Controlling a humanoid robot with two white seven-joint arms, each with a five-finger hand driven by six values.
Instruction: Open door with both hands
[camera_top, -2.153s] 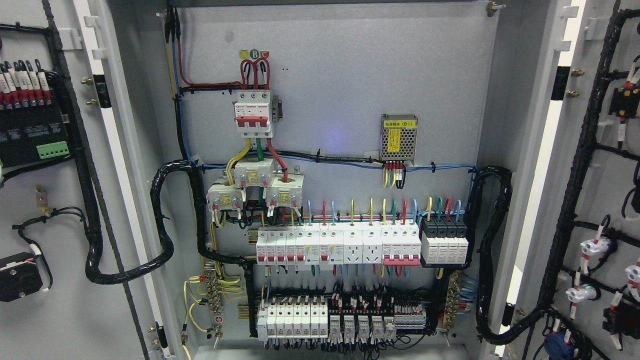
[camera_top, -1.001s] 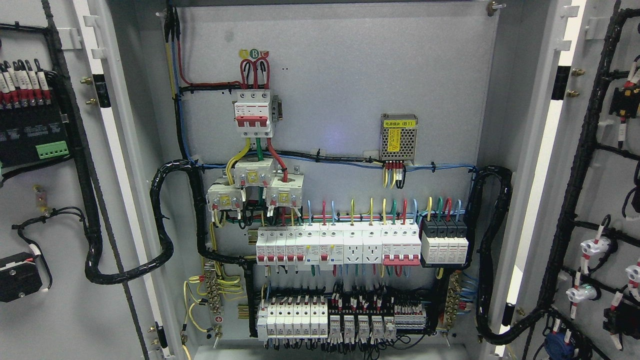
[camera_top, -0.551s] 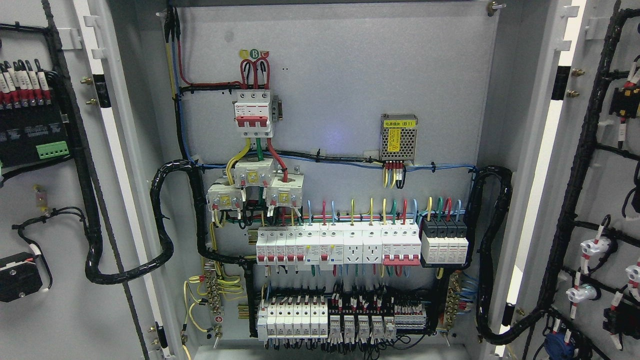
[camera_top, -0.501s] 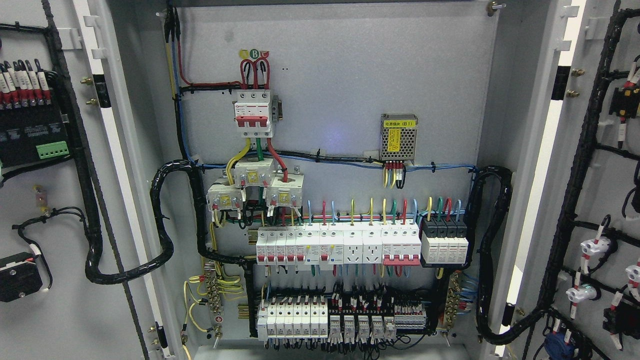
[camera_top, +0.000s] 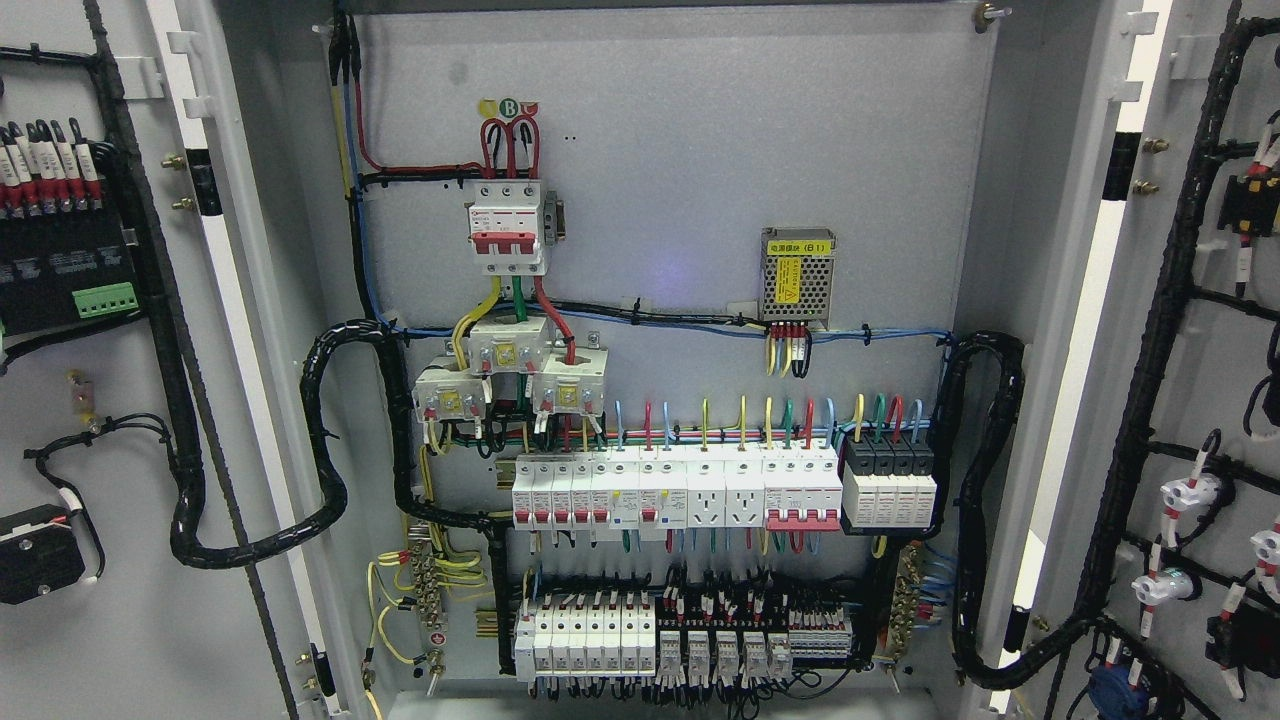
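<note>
A: Nothing in view has moved since the earlier frames. Cabinet interior, wiring and both doors sit exactly as before.

B: Robot hand state?

A: Neither robot hand is in view, no arm enters from the bottom edge on either side, so whether the fingers are spread or curled cannot be told.

B: Where are the doors?

A: Using the red-handled main breaker (camera_top: 508, 228) as landmark: left door (camera_top: 90, 400) is swung wide, far left of the breaker, inner face toward the camera, with a black terminal module (camera_top: 65, 270) on it and a black cable loom (camera_top: 250, 480) running from it back into the cabinet. Right door (camera_top: 1200, 350) is swung out far right of the breaker, also showing its inner face with a corrugated black conduit (camera_top: 1150, 380) and small white fittings.

B: Between them?

A: Back panel (camera_top: 700, 130) fully exposed. Small power supply (camera_top: 797, 276) right of the breaker, row of white breakers (camera_top: 675, 490) below it, relay row (camera_top: 690, 640) lower down.

B: Meaning for the task?

A: Judging by how things lie, opening looks done: both doors stand wide and nothing touches them. A static scene with the arms out of frame suggests the episode is at or past its end. No further pull seems needed.
</note>
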